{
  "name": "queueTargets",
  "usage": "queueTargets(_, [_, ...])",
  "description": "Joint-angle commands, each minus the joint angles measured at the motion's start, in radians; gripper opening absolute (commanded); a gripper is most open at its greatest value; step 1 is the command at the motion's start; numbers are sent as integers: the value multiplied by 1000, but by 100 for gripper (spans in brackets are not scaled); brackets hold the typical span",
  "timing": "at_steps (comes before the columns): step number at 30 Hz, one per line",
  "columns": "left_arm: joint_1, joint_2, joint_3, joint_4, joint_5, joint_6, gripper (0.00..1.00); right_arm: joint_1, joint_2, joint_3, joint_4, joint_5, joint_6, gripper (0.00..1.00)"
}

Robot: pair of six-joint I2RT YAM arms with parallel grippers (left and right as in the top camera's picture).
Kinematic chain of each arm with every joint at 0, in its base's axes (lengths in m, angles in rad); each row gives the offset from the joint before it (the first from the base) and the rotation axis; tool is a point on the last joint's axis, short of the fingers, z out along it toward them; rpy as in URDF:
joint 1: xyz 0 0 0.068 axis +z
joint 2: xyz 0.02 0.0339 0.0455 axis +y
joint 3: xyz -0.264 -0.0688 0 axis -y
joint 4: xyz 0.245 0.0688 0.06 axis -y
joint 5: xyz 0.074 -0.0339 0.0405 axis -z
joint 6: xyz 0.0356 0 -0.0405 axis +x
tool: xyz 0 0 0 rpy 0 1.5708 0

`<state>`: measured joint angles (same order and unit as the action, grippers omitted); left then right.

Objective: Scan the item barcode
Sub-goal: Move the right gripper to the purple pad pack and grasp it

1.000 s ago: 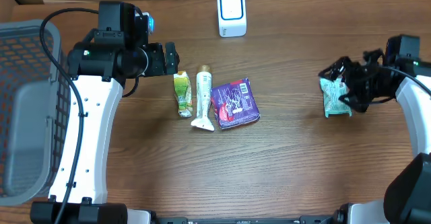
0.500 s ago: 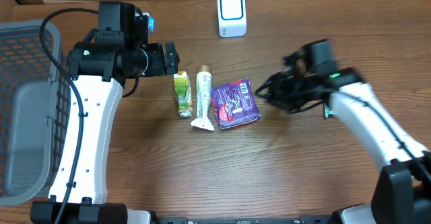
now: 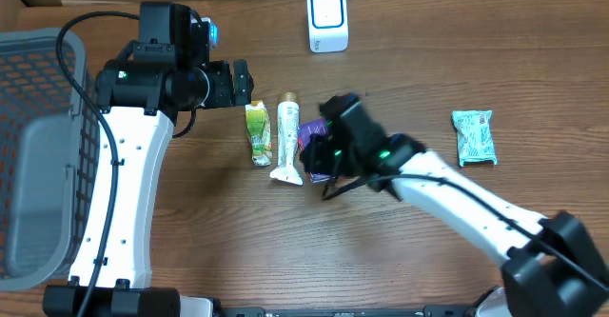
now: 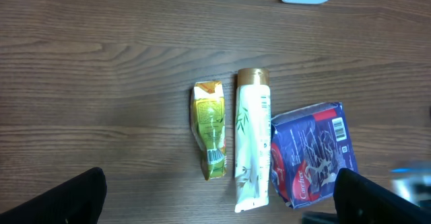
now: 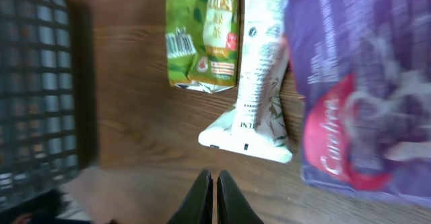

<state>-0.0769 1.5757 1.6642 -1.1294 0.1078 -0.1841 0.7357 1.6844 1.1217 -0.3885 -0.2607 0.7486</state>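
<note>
Three items lie side by side mid-table: a green pouch (image 3: pixel 257 133), a white tube (image 3: pixel 286 138) and a purple pack (image 3: pixel 312 138). A teal packet (image 3: pixel 474 137) lies alone at the right. The white scanner (image 3: pixel 327 19) stands at the back. My right gripper (image 3: pixel 312 157) hovers over the purple pack's near edge; its jaws (image 5: pixel 215 183) are shut on nothing, just short of the tube's (image 5: pixel 259 69) flat end. My left gripper (image 3: pixel 243 84) is open, raised high to the left of the row.
A grey mesh basket (image 3: pixel 38 146) fills the left edge of the table. Bare wood lies between the purple pack and the teal packet, and along the front.
My right arm has swung left from the teal packet, which stays on the table, to the purple pack, and its jaws have shut. The left arm has not moved.
</note>
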Motion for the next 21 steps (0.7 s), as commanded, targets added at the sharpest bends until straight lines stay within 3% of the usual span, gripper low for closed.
queueTargets(1, [-2,8,6,3,-5,4,100,37,67,-2,31,134,6,6])
queueTargets(21, [-2,8,6,4,-5,5,100,-2,130,14,-73,232,23,4])
